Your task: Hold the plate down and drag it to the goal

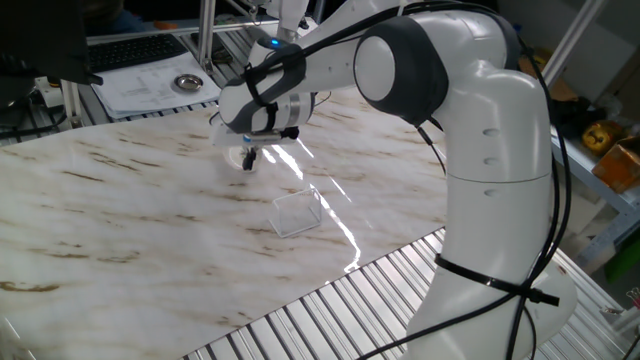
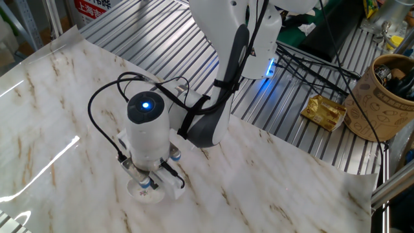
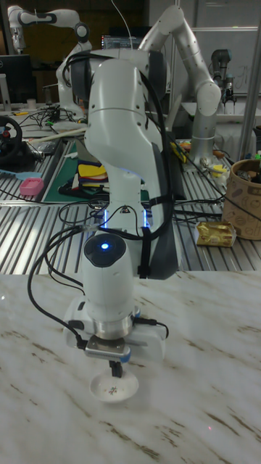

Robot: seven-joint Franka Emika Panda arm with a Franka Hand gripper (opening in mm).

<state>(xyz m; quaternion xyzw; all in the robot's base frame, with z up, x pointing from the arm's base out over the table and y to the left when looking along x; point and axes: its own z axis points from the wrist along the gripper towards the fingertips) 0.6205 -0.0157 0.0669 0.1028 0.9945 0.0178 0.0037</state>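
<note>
Marble tabletop [image 1: 120,210] w/ Franka arm [image 1: 480,130] reaching over its far side, wrist pointing straight down. The goal [image 1: 296,212], a clear plastic frame w/ glinting edges, stands upright on the marble, nearer the front edge and toward the arm's base relative to the plate; open marble between, well apart.

The plate [image 3: 114,388], small white dish, sits flat directly under the gripper [image 3: 114,371]. Fingers look drawn close together, tips down near the plate's rim, on the side toward the arm's base; contact likely, but can't tell for sure whether they press or hover just above. Nothing gripped.

Key relation: goal lies diagonally from plate, toward front edge + arm base. So, judging from this, the drag should run along that diagonal w/ downward pressure kept; plate is round, so no long axis to mind.
</note>
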